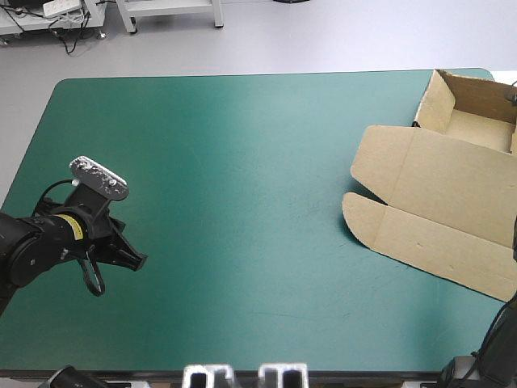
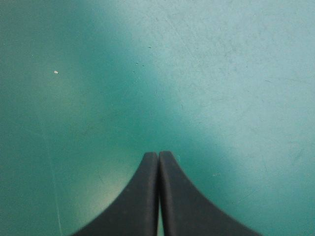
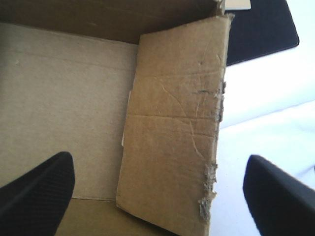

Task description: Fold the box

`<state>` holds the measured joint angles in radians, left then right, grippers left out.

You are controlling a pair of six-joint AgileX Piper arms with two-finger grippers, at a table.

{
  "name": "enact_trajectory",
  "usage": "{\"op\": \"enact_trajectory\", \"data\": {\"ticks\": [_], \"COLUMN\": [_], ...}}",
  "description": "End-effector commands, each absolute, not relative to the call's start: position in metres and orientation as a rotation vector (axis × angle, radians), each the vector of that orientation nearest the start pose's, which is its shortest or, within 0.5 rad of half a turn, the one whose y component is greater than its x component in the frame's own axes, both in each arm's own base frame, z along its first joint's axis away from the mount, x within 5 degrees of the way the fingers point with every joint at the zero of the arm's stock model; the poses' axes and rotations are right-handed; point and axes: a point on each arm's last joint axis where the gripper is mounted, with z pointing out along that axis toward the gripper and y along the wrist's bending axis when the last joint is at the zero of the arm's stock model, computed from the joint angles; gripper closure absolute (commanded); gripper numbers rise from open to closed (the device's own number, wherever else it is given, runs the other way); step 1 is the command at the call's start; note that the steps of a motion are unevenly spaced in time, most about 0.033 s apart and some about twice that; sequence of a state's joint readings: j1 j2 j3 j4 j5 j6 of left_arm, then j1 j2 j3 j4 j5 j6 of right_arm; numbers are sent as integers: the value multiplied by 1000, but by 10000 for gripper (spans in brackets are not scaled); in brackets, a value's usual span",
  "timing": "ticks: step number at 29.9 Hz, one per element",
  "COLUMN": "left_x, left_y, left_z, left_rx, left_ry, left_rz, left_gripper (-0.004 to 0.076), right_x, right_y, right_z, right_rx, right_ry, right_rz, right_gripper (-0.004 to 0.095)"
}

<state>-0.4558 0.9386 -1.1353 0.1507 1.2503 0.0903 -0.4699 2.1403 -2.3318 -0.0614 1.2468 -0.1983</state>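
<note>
The brown box (image 1: 436,186) lies at the table's right side. Its lid and flaps are spread flat toward the middle, and its raised walls form a tray at the far right corner. My left gripper (image 1: 137,261) hovers well above bare cover near the front left, far from the box, with its fingers shut and nothing between them (image 2: 158,155). My right gripper (image 3: 157,158) is open and stands astride a raised box wall (image 3: 172,123) with a torn edge. One finger is inside the tray and the other outside it. The high view does not show this gripper.
Bare teal-green cover (image 1: 242,162) stretches between the left gripper and the box. The box's tray end reaches the table's right edge and far right corner, and the pale floor (image 3: 266,118) shows just beyond the wall.
</note>
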Motion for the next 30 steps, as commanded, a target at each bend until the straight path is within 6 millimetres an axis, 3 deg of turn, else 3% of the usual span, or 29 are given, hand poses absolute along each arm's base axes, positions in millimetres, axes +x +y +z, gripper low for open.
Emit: {"op": "enact_trajectory", "data": {"ticks": [1, 4, 10, 11, 17, 21, 26, 30], "left_x": [140, 141, 141, 141, 141, 141, 140, 139], "left_y": [-56, -55, -55, -55, -55, -56, -56, -56], "left_z": [402, 403, 403, 403, 403, 403, 402, 401], "left_rx": [656, 655, 655, 657, 665, 665, 666, 668], "left_ry": [2349, 2341, 2341, 2341, 2339, 2339, 2346, 2357], "left_rz": [18, 26, 26, 27, 30, 25, 22, 19], "left_gripper": [734, 734, 734, 734, 734, 734, 734, 734], "right_x": [387, 380, 372, 371, 370, 365, 341, 314], "right_y": [-201, -184, -130, -119, -55, -5, 45, 63], "right_z": [422, 442, 480, 485, 497, 494, 470, 441], "right_rx": [308, 207, -63, -93, -222, -324, -495, -586], "right_ry": [2392, 2330, 2156, 2143, 2148, 2178, 2271, 2382], "right_rz": [-343, -217, 95, 102, 84, 133, 229, 247], "right_gripper": [161, 360, 890, 929, 931, 931, 932, 931]}}
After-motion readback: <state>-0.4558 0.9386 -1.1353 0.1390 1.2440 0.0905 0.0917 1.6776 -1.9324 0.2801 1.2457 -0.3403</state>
